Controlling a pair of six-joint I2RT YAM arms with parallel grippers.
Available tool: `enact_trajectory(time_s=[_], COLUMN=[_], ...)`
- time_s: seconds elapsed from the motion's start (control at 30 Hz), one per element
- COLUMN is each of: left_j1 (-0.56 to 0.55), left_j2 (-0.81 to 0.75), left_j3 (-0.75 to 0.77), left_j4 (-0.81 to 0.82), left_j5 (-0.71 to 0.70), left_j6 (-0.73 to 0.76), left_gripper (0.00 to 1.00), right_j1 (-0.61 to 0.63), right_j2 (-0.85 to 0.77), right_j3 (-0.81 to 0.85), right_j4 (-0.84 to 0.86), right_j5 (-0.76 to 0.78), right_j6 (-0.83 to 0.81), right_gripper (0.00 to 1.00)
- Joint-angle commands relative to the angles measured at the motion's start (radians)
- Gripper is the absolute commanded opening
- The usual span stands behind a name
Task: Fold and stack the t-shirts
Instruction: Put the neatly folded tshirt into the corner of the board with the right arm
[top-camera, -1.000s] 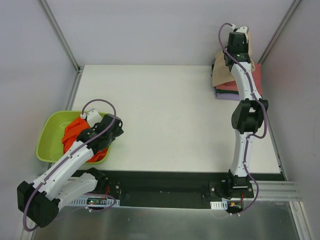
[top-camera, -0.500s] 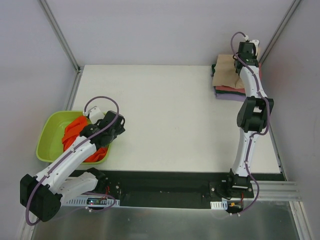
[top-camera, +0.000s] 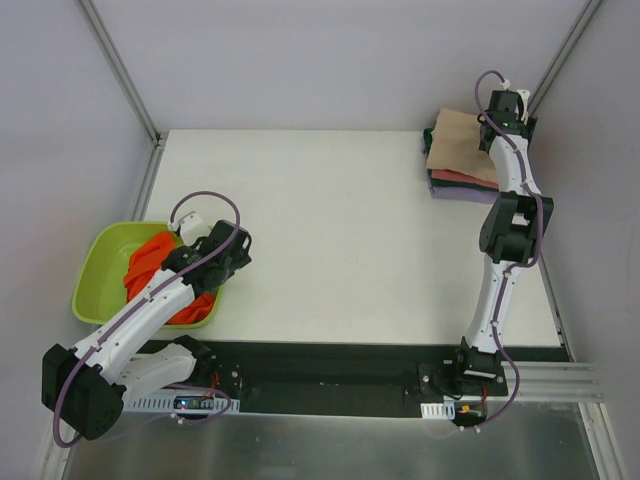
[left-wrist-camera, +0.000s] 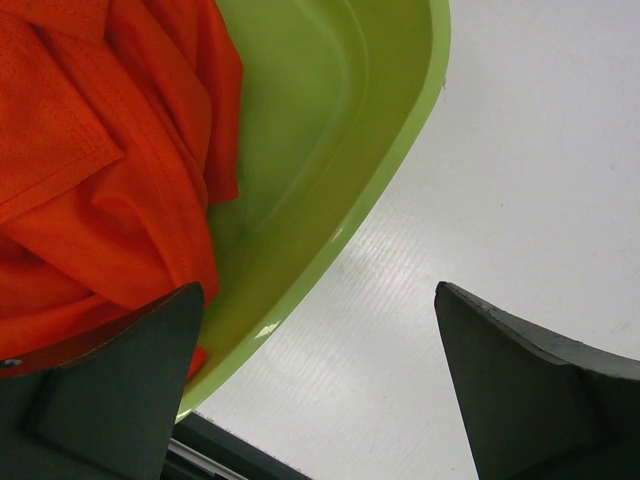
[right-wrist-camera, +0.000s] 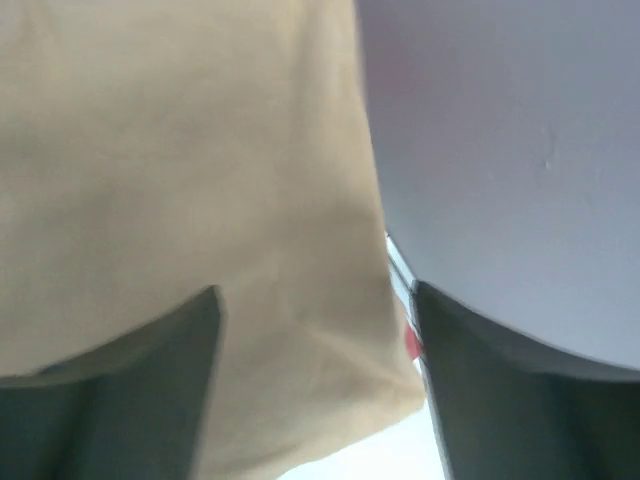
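Across the table (top-camera: 330, 220), a lime basin (top-camera: 95, 262) sits left and the folded stack (top-camera: 450, 184) far right, beige t-shirt (top-camera: 455, 150) on top. Crumpled in the basin, the orange t-shirt (top-camera: 150, 265) awaits folding. Beside its rim the left gripper (left-wrist-camera: 315, 300) hovers wide open, likely to fetch it. Over the beige cloth the right gripper (right-wrist-camera: 315, 290) stands parted, apparently releasing.

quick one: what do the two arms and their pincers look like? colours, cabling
Both alike. Left arm and right arm: white links, chunky black joint housings, black bases, a thin purple cable running along each and looping at the wrist. Left pincer and right pincer: two dark grey wedge-shaped fingers, plain, no markings visible.
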Motion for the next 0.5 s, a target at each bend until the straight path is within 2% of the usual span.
enact_trajectory(time_s=[0.0, 0.03, 0.13, 0.2, 0.37, 0.47], left_j1=[-0.001, -0.001, -0.001, -0.001, -0.001, -0.001], left_j2=[-0.017, -0.021, -0.028, -0.034, -0.054, -0.075], left_j3=[0.033, 0.034, 0.036, 0.036, 0.051, 0.056], left_j4=[-0.015, -0.015, -0.017, -0.015, -0.013, 0.0], left_j5=[0.008, 0.013, 0.024, 0.034, 0.05, 0.076], left_j6=[-0.006, -0.003, 0.013, 0.017, 0.057, 0.083], left_gripper=[0.99, 0.99, 0.99, 0.99, 0.99, 0.99], right_j1=[-0.017, -0.017, -0.017, -0.015, 0.0, 0.058], right_j2=[0.01, 0.016, 0.004, -0.039, -0.241, -0.38], right_j3=[0.051, 0.063, 0.099, 0.074, -0.053, -0.136], right_j4=[-0.001, -0.005, -0.032, -0.041, -0.086, -0.123], right_j5=[0.015, 0.033, 0.081, 0.054, -0.156, -0.224], right_j6=[-0.031, -0.047, -0.08, -0.083, -0.046, -0.032], right_gripper=[0.92, 0.98, 0.96, 0.96, 0.96, 0.96])
